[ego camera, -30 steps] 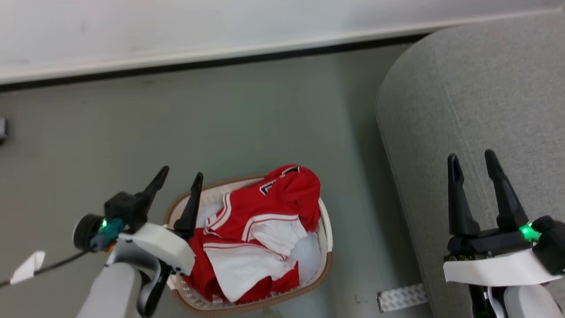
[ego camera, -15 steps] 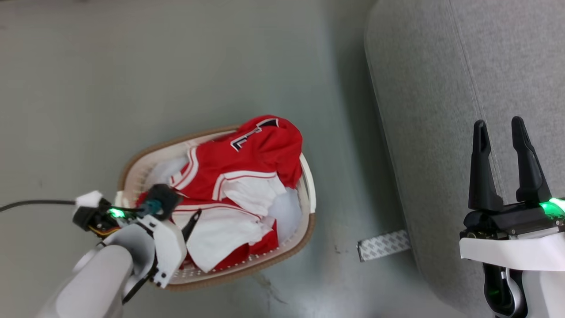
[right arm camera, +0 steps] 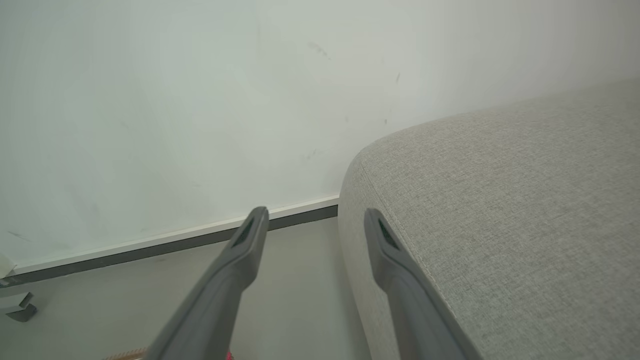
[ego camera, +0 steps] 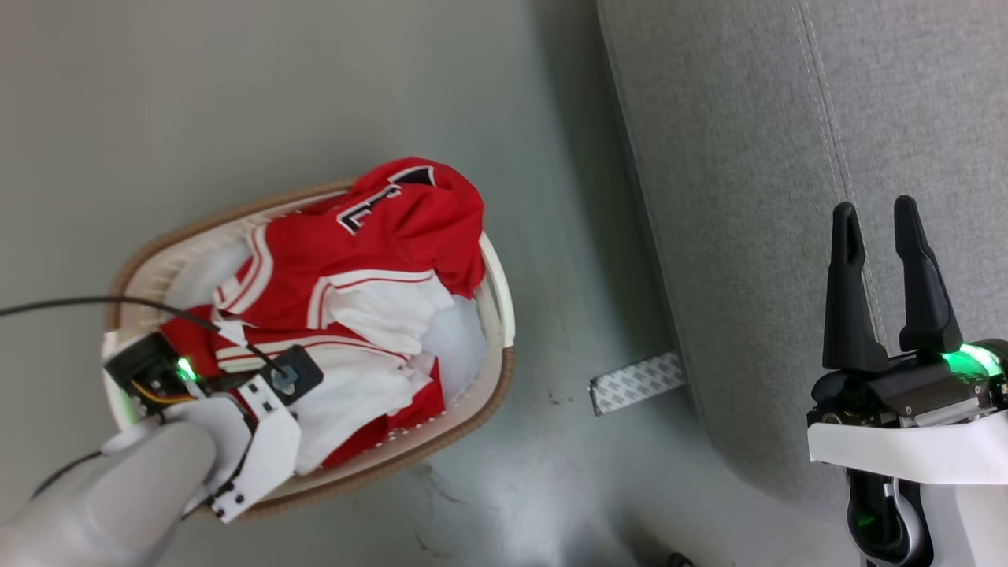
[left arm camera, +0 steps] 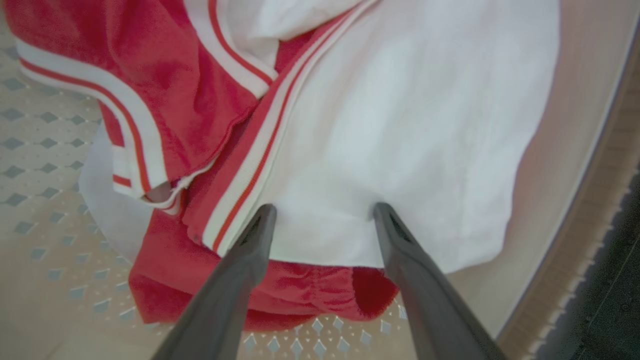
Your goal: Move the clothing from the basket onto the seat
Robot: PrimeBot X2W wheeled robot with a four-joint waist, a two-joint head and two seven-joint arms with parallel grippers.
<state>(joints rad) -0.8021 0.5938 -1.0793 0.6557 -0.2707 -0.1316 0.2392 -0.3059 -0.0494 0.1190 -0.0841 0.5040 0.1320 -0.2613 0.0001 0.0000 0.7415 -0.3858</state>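
Note:
The red clothing (ego camera: 378, 244) with white panels lies heaped in the cream basket (ego camera: 498, 315), which stands on the floor left of the grey seat (ego camera: 748, 157). My left arm's wrist (ego camera: 264, 425) hangs over the basket's near left part and points straight down, hiding its fingers in the head view. In the left wrist view my left gripper (left arm camera: 324, 210) is open, its tips above a white panel of the clothing (left arm camera: 390, 125), with the perforated basket (left arm camera: 45, 150) floor around it. My right gripper (ego camera: 874, 206) is open and empty over the seat's edge (right arm camera: 500, 200).
A pale pad (ego camera: 457, 339) lies under the clothing at the basket's right side. A patterned white strip (ego camera: 636, 382) sits on the floor by the seat's base. A black cable (ego camera: 79, 302) runs from my left wrist. The wall's baseboard (right arm camera: 175, 240) is beyond the seat.
The head camera has tilted down, shifting the whole picture. My left gripper has swung over the basket and turned downward toward the clothing. The right gripper has moved down a little.

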